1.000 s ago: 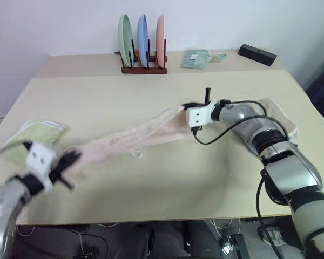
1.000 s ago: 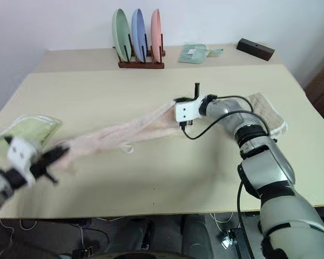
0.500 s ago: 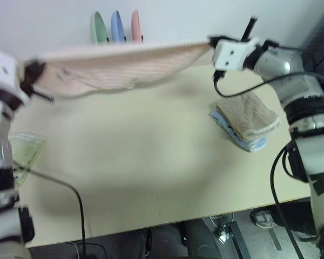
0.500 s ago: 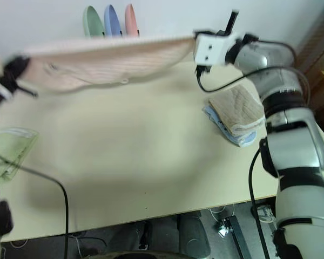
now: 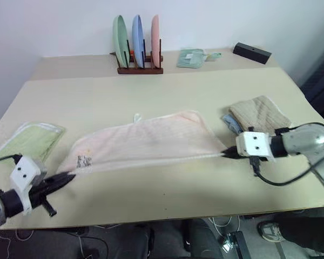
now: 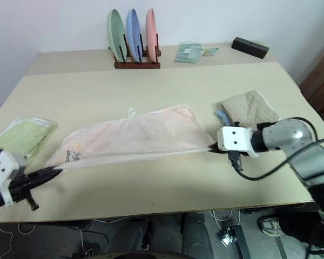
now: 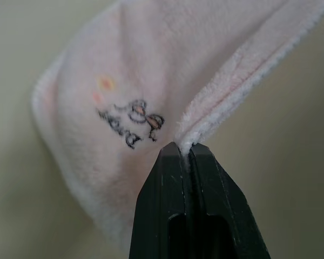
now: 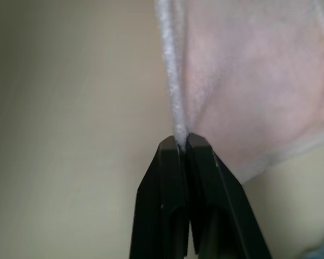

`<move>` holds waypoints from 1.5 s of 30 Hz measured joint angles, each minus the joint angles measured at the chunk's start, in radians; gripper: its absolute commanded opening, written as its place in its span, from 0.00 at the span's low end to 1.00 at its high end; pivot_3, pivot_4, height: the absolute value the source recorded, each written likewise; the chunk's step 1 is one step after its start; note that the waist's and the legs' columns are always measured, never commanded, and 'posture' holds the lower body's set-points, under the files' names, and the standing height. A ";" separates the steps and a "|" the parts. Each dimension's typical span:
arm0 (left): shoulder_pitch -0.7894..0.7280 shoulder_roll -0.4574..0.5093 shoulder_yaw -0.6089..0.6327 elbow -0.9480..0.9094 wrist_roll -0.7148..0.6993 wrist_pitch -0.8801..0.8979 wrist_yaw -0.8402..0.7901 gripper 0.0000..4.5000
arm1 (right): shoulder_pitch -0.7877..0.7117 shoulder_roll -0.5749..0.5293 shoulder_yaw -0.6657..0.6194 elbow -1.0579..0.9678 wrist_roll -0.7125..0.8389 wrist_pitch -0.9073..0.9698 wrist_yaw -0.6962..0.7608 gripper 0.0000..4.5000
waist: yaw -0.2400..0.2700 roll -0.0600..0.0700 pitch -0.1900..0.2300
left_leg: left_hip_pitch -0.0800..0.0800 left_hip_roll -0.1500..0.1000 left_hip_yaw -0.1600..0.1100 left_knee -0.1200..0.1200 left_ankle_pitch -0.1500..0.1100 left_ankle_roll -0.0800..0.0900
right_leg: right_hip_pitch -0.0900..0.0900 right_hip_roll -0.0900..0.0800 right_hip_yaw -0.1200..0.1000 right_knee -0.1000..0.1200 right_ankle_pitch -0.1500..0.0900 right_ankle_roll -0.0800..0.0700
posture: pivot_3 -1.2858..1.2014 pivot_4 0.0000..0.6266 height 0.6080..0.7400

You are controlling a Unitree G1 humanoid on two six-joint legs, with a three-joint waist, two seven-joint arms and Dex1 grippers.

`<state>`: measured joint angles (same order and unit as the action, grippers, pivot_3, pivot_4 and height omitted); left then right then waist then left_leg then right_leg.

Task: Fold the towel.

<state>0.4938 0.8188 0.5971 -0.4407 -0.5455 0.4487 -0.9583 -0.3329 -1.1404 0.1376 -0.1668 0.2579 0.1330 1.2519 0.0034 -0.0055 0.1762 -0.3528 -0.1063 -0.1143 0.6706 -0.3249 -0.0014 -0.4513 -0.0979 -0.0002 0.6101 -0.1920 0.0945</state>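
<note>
Left eye view: both arms reach low over the worktop, the left gripper near the front left edge and the right gripper toward the front right. Each points inward at the other along the towel's near edge. The left fingers are pinched together on a corner of the towel, right beside its small dark printed mark; the right fingers are likewise clamped on the cream trim at the opposite corner. Between them the towel lies spread flat across the middle of the worktop, its near edge drawn taut in a straight line, its far edge curved, with a small loop tab there. It is pale pink, fuzzy terry. A green towel lies at the left, a beige waffle towel at the right.
</note>
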 measured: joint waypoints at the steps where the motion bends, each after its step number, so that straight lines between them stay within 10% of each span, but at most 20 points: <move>1: 0.005 0.001 0.002 -0.004 -0.004 0.007 -0.004 0.00 | 0.009 -0.002 -0.011 -0.018 0.004 0.019 0.004 0.01 | 0.002 0.000 0.000 | 0.000 0.000 0.000 0.000 0.000 0.000 | 0.001 0.000 0.000 0.000 0.000 0.000 | 0.52 0.24 0.89; 11: -0.199 0.004 -0.043 0.100 0.054 -0.020 0.054 0.00 | -0.208 0.150 0.012 0.155 -0.125 -0.075 -0.065 0.01 | 0.006 -0.001 0.000 | 0.000 0.000 0.000 0.003 0.000 -0.001 | 0.000 0.001 -0.001 0.001 0.003 0.003 | 0.52 0.24 0.89; 27: -0.466 -0.034 -0.269 0.456 0.260 -0.174 0.188 0.00 | -0.670 0.537 0.231 1.081 -0.515 -0.567 -0.323 0.01 | -0.021 -0.001 0.000 | -0.006 -0.001 0.000 0.003 0.002 -0.008 | -0.009 0.001 0.000 0.004 0.003 0.002 | 0.52 0.24 0.89; 37: -0.429 -0.056 -0.230 0.445 0.221 -0.105 0.227 0.99 | -0.701 0.522 0.228 1.160 -0.560 -0.605 -0.425 0.88 | -0.022 -0.001 0.000 | -0.006 -0.001 0.000 0.003 0.002 -0.008 | -0.009 0.001 0.000 0.005 0.003 0.002 | 0.52 0.24 0.89; 44: -0.412 -0.138 -0.141 0.364 0.197 -0.113 0.336 0.99 | -0.626 0.419 0.074 0.942 -0.468 -0.498 -0.447 0.88 | -0.015 -0.001 -0.001 | -0.006 0.000 0.000 0.004 0.002 -0.008 | -0.008 0.001 0.000 0.004 0.003 0.003 | 0.52 0.24 0.89; 45: -0.415 -0.154 -0.124 0.339 0.179 -0.111 0.351 1.00 | -0.576 0.409 0.041 0.868 -0.424 -0.435 -0.420 1.00 | -0.014 -0.002 -0.001 | -0.006 0.000 0.000 0.004 0.001 -0.008 | -0.008 0.001 0.000 0.004 0.003 0.003 | 0.52 0.24 0.89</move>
<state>0.0792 0.6653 0.4732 -0.1014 -0.3665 0.3379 -0.6073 -0.9092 -0.7310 0.1786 0.7009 -0.1664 -0.3018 0.8315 -0.0105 -0.0074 0.1750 -0.3583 -0.1065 -0.1148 0.6749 -0.3234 -0.0093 -0.4589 -0.0973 -0.0003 0.6141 -0.1889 0.0971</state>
